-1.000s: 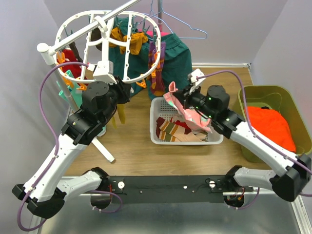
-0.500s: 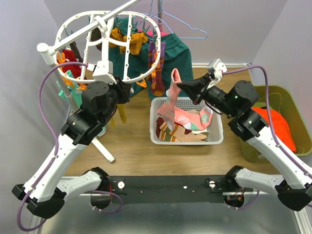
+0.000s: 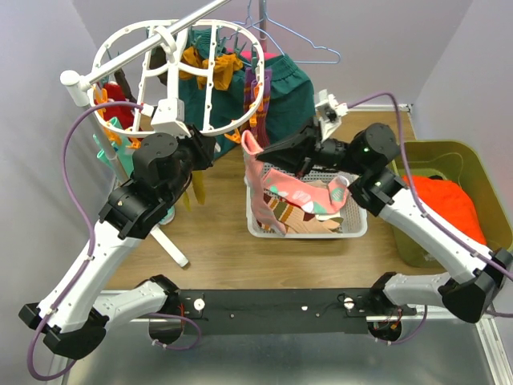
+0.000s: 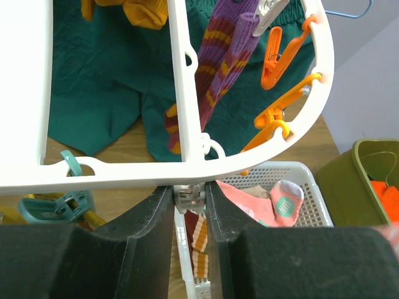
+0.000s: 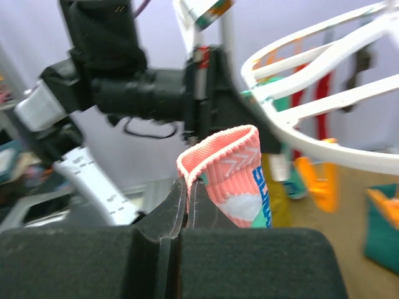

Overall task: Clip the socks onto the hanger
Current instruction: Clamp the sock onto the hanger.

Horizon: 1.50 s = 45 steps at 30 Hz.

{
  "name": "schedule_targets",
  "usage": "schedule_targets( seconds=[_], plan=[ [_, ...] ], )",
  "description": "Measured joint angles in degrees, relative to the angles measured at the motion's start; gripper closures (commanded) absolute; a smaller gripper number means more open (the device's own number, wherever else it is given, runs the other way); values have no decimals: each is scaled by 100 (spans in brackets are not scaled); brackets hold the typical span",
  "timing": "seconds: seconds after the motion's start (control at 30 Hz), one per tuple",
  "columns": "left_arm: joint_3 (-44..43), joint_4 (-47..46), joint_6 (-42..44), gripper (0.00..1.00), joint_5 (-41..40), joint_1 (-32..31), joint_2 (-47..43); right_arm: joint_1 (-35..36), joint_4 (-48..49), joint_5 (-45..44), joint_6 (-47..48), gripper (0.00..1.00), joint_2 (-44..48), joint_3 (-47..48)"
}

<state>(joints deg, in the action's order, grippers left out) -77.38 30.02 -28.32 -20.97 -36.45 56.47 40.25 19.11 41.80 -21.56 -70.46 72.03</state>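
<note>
Basket [image 3: 309,234] nearest me has loose socks [image 3: 280,212] piled in it, and over its left end my right gripper [image 3: 253,149] is pinched tight on the cuff of a pink sock [image 3: 255,180], which dangles just beside the hanger [image 3: 208,96]. My left gripper [image 4: 189,194] is clamped on a small tab under the hanger's near rim. Farther back a maroon striped sock [image 4: 218,56] hangs clipped up, with a green garment [image 3: 288,88] behind it.
</note>
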Motion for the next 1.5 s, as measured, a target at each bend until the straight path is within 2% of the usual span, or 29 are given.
schedule_targets(
  seconds=[0.13, 0.33, 0.5, 0.77, 1.0, 1.5],
  plan=[
    [0, 7, -11, 100, 0, 0, 20, 455, 249, 136, -289, 99, -326, -188],
    [-7, 17, -33, 100, -2, 0, 35, 1032, 72, -168, -105, 99, -907, -452],
    [-37, 57, -48, 100, -2, 0, 33, 1043, -249, -1010, 181, 99, -1137, -595],
    [-39, 94, -72, 100, -2, 0, 33, 1027, -184, -2116, 402, 99, -1252, -599],
    [-39, 101, -90, 100, -2, 0, 33, 1027, 103, -2459, 496, 99, -1377, -599],
    [-37, 127, -92, 100, 0, 0, 33, 1027, 382, -2592, 625, 99, -1436, -492]
  ],
)
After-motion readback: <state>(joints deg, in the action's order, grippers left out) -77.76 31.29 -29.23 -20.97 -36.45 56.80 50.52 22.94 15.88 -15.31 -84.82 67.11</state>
